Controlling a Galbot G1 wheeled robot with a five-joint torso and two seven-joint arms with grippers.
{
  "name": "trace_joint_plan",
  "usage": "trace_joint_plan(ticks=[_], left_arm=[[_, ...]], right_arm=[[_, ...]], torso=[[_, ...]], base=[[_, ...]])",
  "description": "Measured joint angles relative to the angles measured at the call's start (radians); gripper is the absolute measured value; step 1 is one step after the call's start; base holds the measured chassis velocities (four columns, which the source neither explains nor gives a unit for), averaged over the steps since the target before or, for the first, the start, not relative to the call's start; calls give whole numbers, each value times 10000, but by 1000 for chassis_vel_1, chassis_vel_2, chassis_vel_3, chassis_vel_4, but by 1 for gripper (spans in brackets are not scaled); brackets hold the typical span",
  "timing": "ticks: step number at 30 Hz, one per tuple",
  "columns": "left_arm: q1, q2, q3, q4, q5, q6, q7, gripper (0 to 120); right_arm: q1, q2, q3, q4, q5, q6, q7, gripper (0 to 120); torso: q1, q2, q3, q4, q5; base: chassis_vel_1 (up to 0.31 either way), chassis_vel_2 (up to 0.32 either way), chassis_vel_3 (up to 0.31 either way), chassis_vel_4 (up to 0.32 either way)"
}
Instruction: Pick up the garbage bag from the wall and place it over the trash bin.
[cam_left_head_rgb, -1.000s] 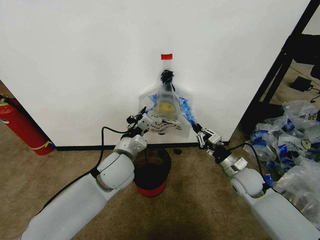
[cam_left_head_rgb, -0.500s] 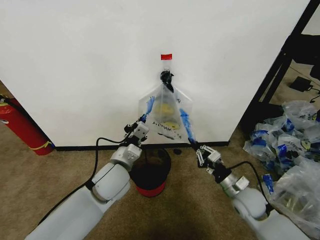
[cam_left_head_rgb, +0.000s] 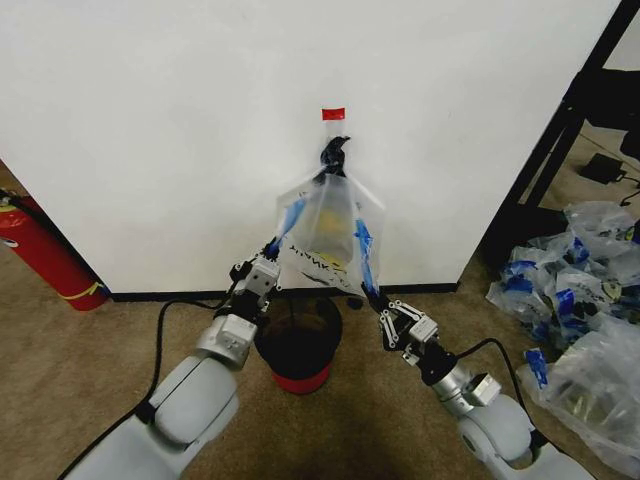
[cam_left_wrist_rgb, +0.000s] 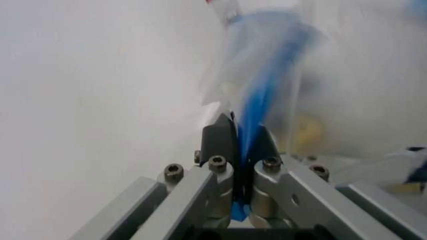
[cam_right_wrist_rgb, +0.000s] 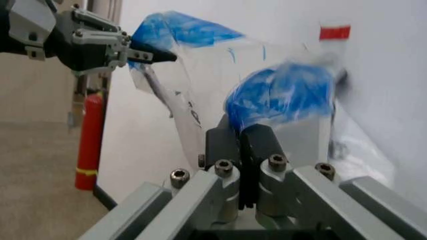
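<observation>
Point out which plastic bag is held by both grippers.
The smiley garbage bag hanging on the wall above the trash bin; the blue-labelled bags lie heaped on the floor.

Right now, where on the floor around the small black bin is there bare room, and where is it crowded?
Bare brown carpet lies between the red fire extinguisher and the small round black trash bin. A narrower bare strip lies past the right gripper, below the white wall. Over the bin it is crowded: both grippers, left, hold the translucent smiley garbage bag. Far right, heaped clear bags.
</observation>
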Motion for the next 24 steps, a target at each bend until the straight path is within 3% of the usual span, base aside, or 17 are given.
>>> trace_joint_plan(ticks=[5, 9, 12, 17, 24], left_arm=[[831, -570, -298, -363, 280, -60, 46, 0], [1371, -1387, -296, -32, 647, -324, 14, 0], [1389, -1544, -269, 159, 707, -375, -10, 0], [1279, -1453, -347, 279, 697, -262, -74, 0], [1259, -958, -870, -113, 550, 507, -128, 0]], right_arm=[[-106, 118, -103, 56, 30, 190, -210, 0], [283, 201, -399, -493, -3, 313, -460, 0], [591, 189, -507, -797, 11, 317, -476, 0], [958, 140, -636, -1105, 191, 279, -469, 0], [1249, 40, -742, -900, 668, 90, -468, 0]], torso=[[0, 0, 0, 2, 1], [0, -3, 1, 3, 1], [0, -3, 1, 4, 2], [0, -3, 1, 1, 2], [1, -3, 2, 2, 1]], base=[[0, 0, 0, 0], [0, 0, 0, 0], [0, 0, 0, 0], [0, 0, 0, 0], [0, 0, 0, 0]])
